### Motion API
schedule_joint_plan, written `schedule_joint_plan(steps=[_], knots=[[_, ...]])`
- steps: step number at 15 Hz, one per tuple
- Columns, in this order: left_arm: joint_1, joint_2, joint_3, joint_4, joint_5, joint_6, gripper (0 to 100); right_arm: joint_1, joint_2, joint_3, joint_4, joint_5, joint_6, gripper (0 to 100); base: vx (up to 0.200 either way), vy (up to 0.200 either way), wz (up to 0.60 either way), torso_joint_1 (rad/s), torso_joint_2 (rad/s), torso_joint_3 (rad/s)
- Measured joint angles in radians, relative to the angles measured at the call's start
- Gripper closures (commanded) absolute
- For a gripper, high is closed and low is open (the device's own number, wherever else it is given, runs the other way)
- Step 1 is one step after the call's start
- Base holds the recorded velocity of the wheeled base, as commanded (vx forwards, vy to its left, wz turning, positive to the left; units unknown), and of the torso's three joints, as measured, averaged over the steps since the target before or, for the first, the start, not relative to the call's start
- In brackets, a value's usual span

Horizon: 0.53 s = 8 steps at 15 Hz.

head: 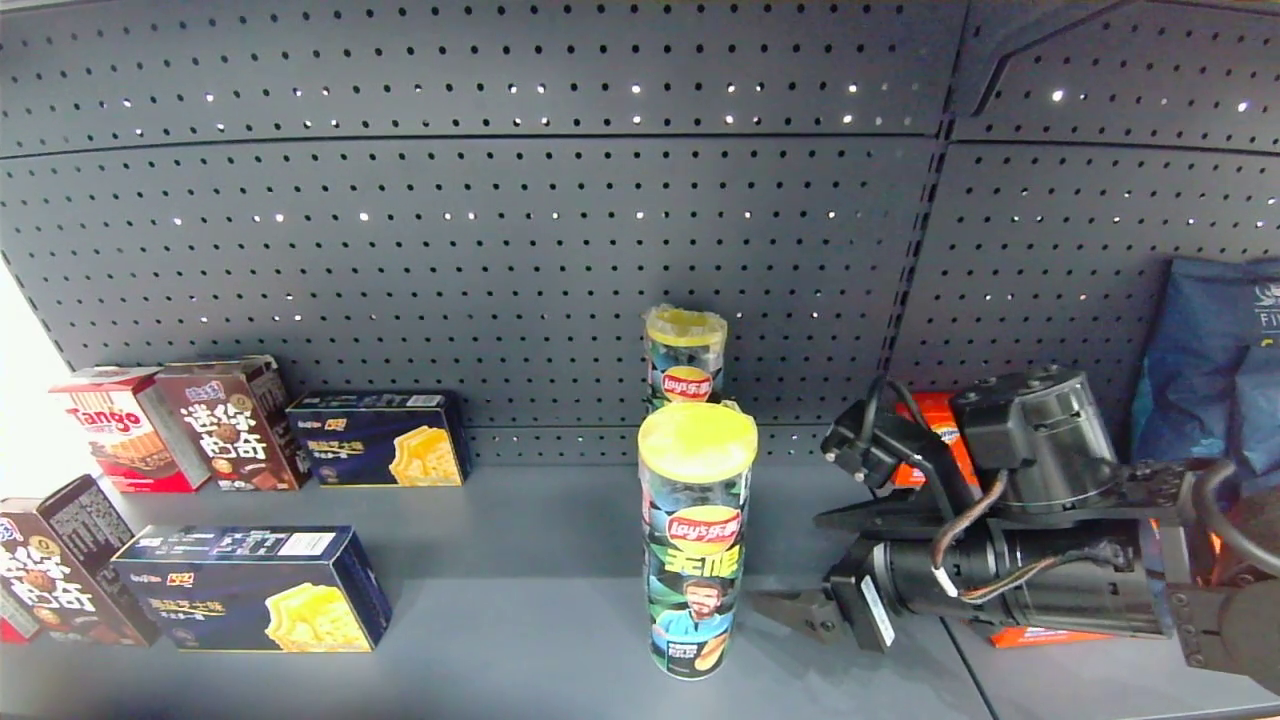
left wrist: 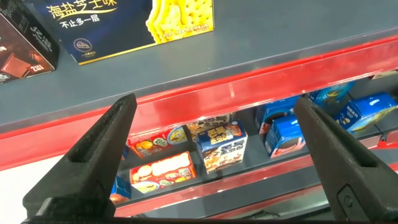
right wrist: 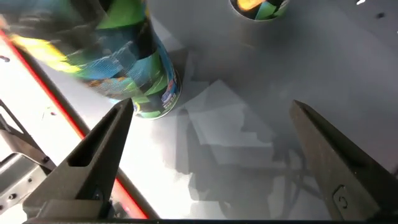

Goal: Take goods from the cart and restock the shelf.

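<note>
On the grey shelf (head: 520, 600) a tall yellow-lidded chip can (head: 697, 540) stands near the front edge, its red-and-yellow logo facing out, with a second can (head: 685, 355) behind it. The right gripper (head: 800, 565) is spread wide just beside the front can, not touching it. The left gripper (left wrist: 214, 106) is also wide, off the shelf's front edge. An orange box (head: 935, 420) is mostly hidden behind the arm.

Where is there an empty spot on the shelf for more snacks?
Biggest bare patch: shelf between the blue cracker boxes and the chip cans. Left end is packed with snack boxes; right is crowded by the right gripper, orange pack and blue bag.
</note>
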Motion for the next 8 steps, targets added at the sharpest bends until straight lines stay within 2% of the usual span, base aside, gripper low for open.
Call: schedule_joint_plan(steps=[5,7,8], knots=[[-0.003,0.000,0.000,-0.001,0.000,-0.001,0,-0.090,-0.249,0.076,-0.010,-0.046,0.034,0,0.000,0.000,0.00,0.000,0.00,0.000],[-0.002,0.000,0.000,-0.001,0.000,-0.001,0,-0.159,-0.378,0.136,-0.010,-0.057,0.043,0,0.000,0.000,0.00,0.000,0.00,0.000],[-0.002,0.000,0.000,-0.001,0.000,-0.001,0,-0.226,-0.459,0.179,-0.009,-0.058,0.046,0,0.000,0.000,0.00,0.000,0.00,0.000]])
